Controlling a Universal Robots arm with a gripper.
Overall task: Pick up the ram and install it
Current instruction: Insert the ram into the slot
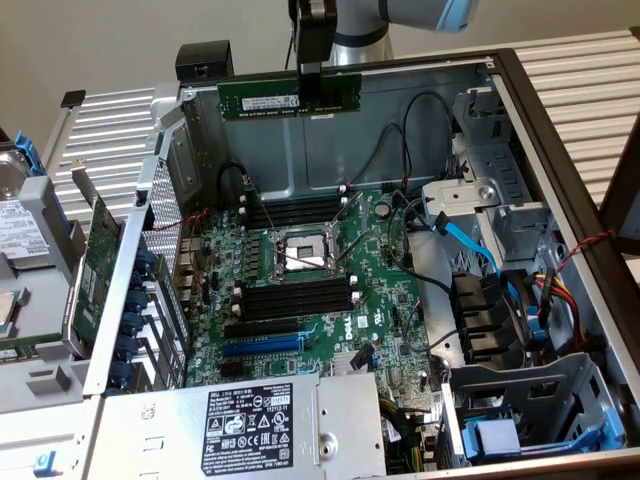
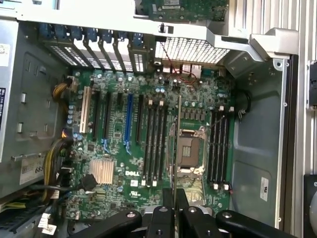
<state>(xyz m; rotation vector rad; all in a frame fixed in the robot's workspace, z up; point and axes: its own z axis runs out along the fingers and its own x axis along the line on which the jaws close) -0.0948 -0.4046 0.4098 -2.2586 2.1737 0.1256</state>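
Note:
The ram (image 1: 290, 98) is a long dark-green stick with a white label. It hangs level in the air over the back wall of the open computer case, well above the motherboard (image 1: 390, 300). My gripper (image 1: 312, 82) is shut on it from above, right of its middle. In the wrist view the ram (image 2: 176, 139) shows edge-on as a thin dark line running out from between my fingertips (image 2: 176, 197), over the CPU socket (image 2: 188, 148). Black memory slots with white end clips lie on both sides of the socket (image 2: 154, 144) (image 2: 219, 148), and they show in the exterior view too (image 1: 295, 212) (image 1: 295, 297).
A green expansion card (image 1: 100, 260) stands on the swung-out panel at the exterior view's left. A blue cable (image 1: 465, 240), black cables and a fan (image 1: 490, 320) crowd the right side of the case. The labelled power supply (image 1: 250, 425) sits at the front.

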